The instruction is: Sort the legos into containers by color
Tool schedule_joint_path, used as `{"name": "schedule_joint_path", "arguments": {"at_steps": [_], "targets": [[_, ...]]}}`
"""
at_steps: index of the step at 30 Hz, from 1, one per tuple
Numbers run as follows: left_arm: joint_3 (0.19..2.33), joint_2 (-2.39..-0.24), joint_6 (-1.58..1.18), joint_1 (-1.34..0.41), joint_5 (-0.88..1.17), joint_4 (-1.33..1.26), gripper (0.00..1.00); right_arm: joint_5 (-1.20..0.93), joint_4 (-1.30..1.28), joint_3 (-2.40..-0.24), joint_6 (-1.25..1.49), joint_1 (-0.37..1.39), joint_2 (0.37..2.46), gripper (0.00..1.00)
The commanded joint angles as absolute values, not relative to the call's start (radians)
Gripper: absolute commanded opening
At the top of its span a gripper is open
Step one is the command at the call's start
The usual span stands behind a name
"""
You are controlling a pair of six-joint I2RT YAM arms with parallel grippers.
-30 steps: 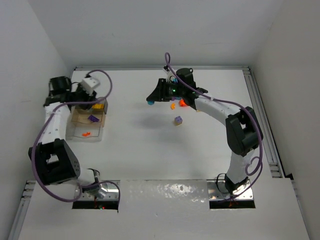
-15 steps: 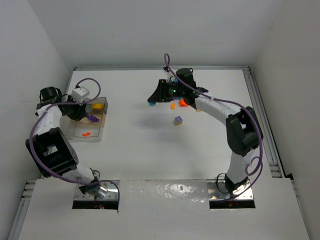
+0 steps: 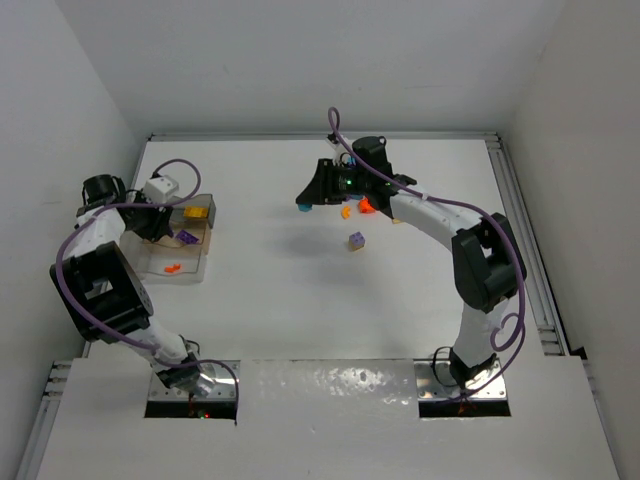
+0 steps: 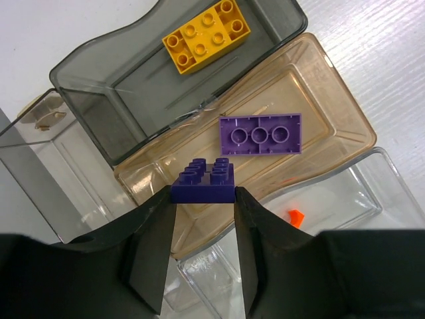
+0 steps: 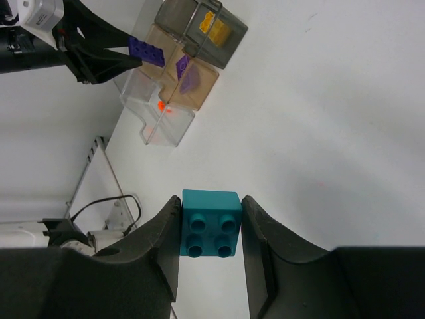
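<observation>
My left gripper (image 4: 202, 194) is shut on a dark purple lego (image 4: 202, 179), held over the tan middle bin of the containers (image 4: 332, 113). In that bin lies a lighter purple lego (image 4: 260, 135). A yellow lego (image 4: 208, 34) sits in the grey bin and an orange piece (image 4: 295, 216) in the clear bin. My right gripper (image 5: 210, 203) is shut on a teal lego (image 5: 210, 226), held above the table's far middle (image 3: 302, 205). In the top view the left gripper (image 3: 176, 232) hangs over the containers (image 3: 172, 262).
Loose legos lie right of the right gripper: an orange one (image 3: 346, 211), a red-orange one (image 3: 366, 206) and a purple-and-yellow stack (image 3: 356, 240). White walls close the table at the left, back and right. A metal rail (image 3: 525, 250) runs along the right edge.
The left arm's elbow and wrist have swung leftward while its fingertips have come down and moved from over the grey bin to over the tan bin with the purple lego. The right arm with the teal lego has barely moved.
</observation>
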State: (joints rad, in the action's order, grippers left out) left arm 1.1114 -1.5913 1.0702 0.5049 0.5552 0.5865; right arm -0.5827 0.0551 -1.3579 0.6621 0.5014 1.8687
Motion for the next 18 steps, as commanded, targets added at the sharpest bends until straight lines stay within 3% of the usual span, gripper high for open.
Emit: {"name": "schedule_joint_path", "arguments": {"at_steps": [1,10,18], "targets": [[1.103,-1.601,1.083,0.514,0.549,0.546,0.39,-0.577,0.074,-1.367,0.647,0.508,1.822,0.00],[1.106,-1.592,1.123,0.514,0.521,0.563,0.51,-0.577,0.075,-1.368,0.644,0.506,1.824,0.00],[1.183,-1.554,1.194,0.494,0.733,0.696,0.51,-0.565,0.058,-1.382,0.629,0.511,1.833,0.00]]}}
